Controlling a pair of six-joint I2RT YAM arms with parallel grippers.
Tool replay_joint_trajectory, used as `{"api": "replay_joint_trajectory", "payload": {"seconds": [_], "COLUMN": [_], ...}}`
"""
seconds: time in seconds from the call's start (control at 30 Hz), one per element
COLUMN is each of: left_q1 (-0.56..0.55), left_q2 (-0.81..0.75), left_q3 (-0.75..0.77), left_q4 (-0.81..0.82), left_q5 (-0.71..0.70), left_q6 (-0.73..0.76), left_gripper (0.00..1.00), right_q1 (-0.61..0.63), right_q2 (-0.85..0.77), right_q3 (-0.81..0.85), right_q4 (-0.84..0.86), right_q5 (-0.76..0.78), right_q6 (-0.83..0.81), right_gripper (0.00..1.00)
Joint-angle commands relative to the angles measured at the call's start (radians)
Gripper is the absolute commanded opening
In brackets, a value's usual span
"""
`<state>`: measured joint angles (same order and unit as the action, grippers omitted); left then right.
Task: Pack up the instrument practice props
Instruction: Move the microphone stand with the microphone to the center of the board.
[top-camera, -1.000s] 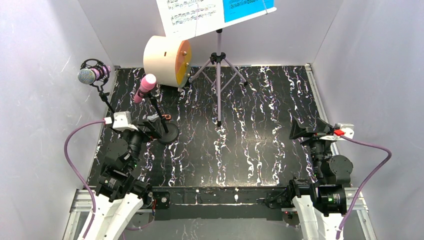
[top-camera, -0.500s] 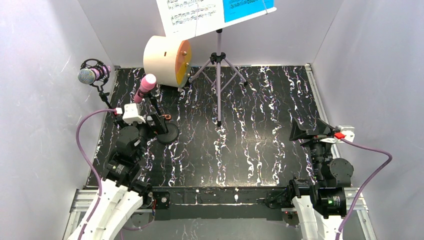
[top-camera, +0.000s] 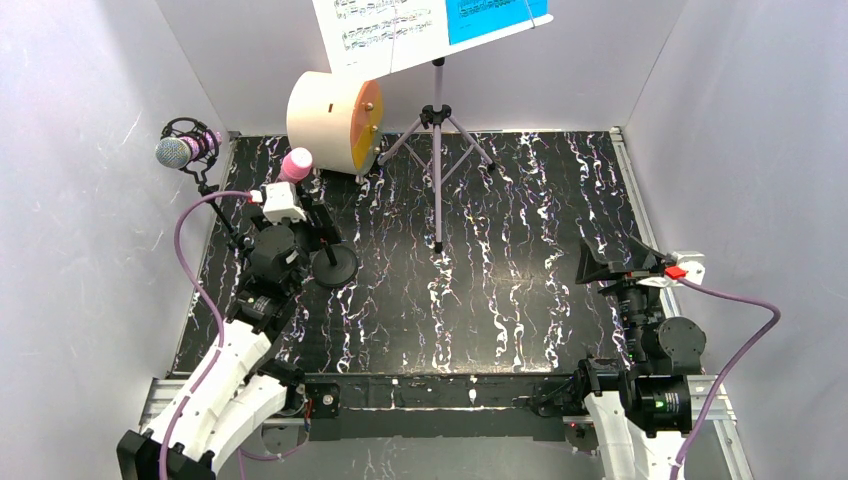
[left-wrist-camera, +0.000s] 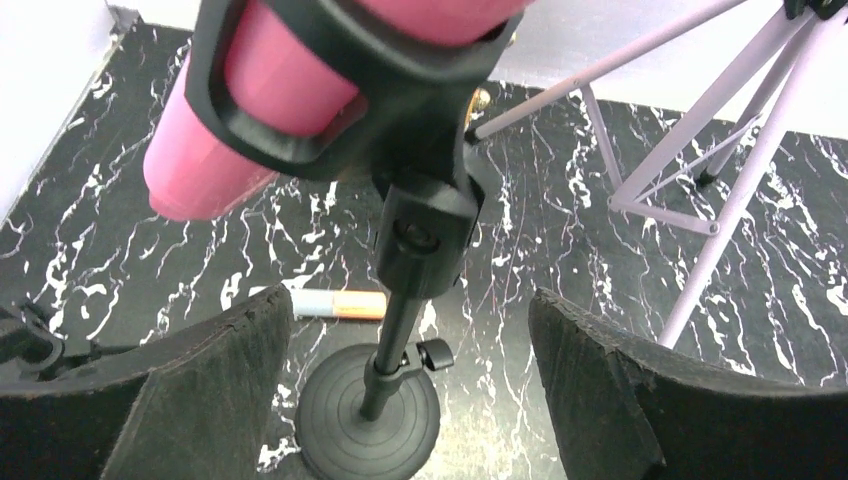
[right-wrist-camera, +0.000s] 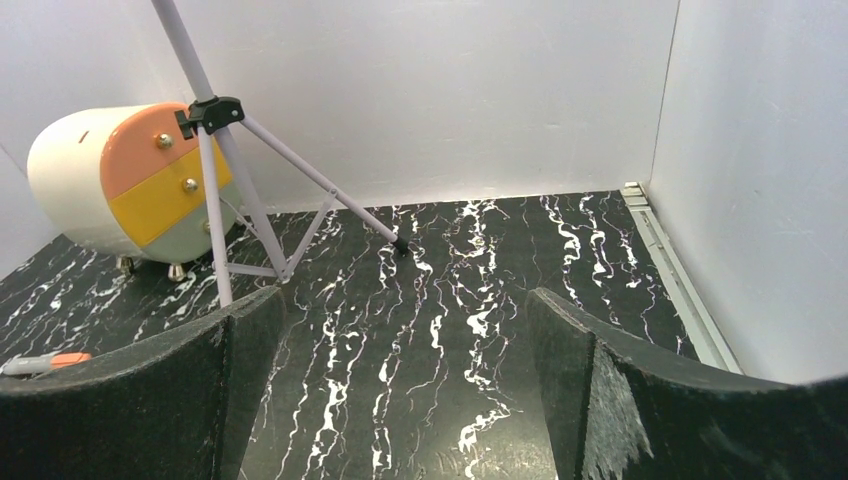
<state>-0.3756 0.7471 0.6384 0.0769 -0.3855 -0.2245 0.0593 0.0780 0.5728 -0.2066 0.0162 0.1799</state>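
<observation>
The pink microphone (left-wrist-camera: 270, 90), clipped in its black stand (left-wrist-camera: 420, 230) at far left, is flanked by the open left end effector (left-wrist-camera: 408, 315). The right end effector (right-wrist-camera: 402, 305) is held open; print on the sheet-music pages (top-camera: 390, 35) cannot be read.

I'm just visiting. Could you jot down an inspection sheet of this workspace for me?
Surface: black white-veined tabletop.
Job's things: pink microphone clipped on round-base stand; silver-headed microphone far left; lilac music rack holding sheet-music pages, at back.
Clutter: cream drum beside the rack; orange marker near the stand's base.
Hands: left hand open astride that stand's pole; right hand open, empty.
Cables: purple cables loop from both wrists.
Surroundings: white walls.
</observation>
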Motion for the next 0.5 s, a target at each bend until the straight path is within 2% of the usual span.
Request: {"api": "replay_joint_trajectory", "payload": {"seconds": [0.0, 0.27, 0.47], "left_q1": [0.004, 0.004, 0.004], "left_q2": [0.002, 0.105, 0.161], "left_q3": [-0.025, -0.111, -0.149], "left_q4": [0.143, 0.366, 0.472], "left_q5": [-0.057, -0.058, -0.059], "left_q6": [0.055, 0.148, 0.153], "left_gripper": [0.85, 0.82, 0.69], "right_q1": [0.004, 0.018, 0.038], "right_q2": [-0.018, -0.027, -0.015], "right_q3": [-0.003, -0.004, -0.002], "right_q4": [0.046, 0.045, 0.035], "right_q5": [-0.037, -0.039, -0.042], "right_q6": [-0.01, -0.011, -0.012], "right_gripper": [0.99, 0.99, 0.99]}}
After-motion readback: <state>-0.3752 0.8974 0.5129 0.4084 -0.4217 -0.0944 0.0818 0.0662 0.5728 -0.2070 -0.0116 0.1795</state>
